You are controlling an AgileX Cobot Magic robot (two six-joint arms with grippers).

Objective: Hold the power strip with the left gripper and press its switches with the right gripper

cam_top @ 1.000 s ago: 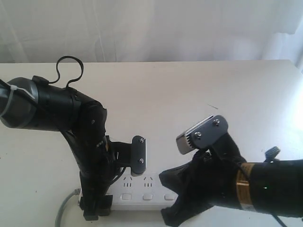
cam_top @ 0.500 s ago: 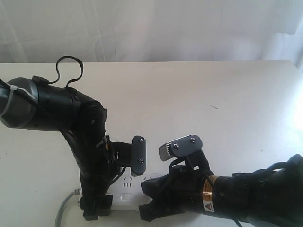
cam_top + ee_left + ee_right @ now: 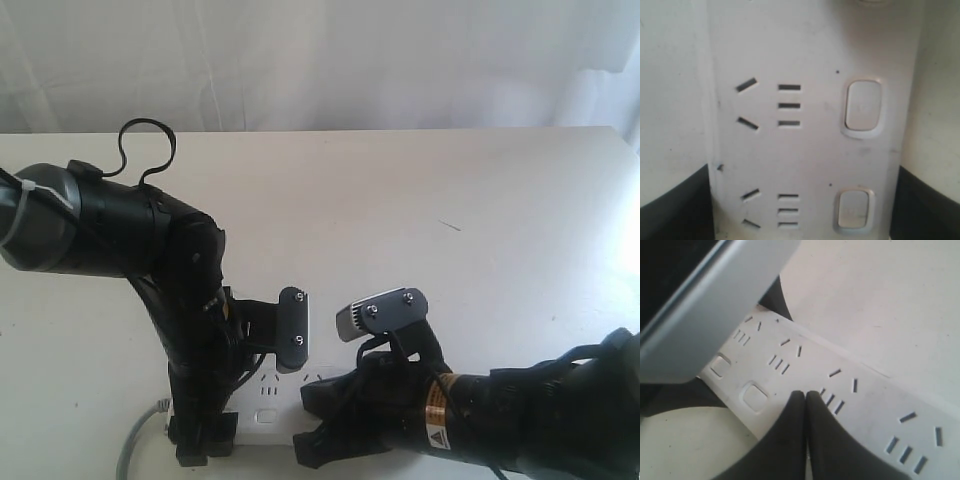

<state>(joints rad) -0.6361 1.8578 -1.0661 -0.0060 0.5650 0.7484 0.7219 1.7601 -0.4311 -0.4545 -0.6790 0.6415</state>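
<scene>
The white power strip [image 3: 270, 398] lies along the table's near edge, its grey cord [image 3: 135, 445] trailing off the left end. My left gripper [image 3: 205, 425] comes down on that end. In the left wrist view its black fingers [image 3: 675, 210] press both long sides of the strip, so the left gripper [image 3: 802, 172] is shut on it. Two switches [image 3: 863, 108] show there. My right gripper [image 3: 806, 394] is shut and empty. Its tips sit over the strip's face beside a switch [image 3: 754, 396]; whether they touch it is not clear. The right arm [image 3: 490, 420] hides the strip's right part.
A white table [image 3: 420, 200] stretches back to a pale curtain [image 3: 320, 60]. A grey plate [image 3: 378, 310] on the right wrist and a black plate [image 3: 292, 328] on the left arm stand close together above the strip.
Over the last second the right arm swung left and down onto the strip, covering more of it; in the last half second it barely moved. The left arm stayed still.
</scene>
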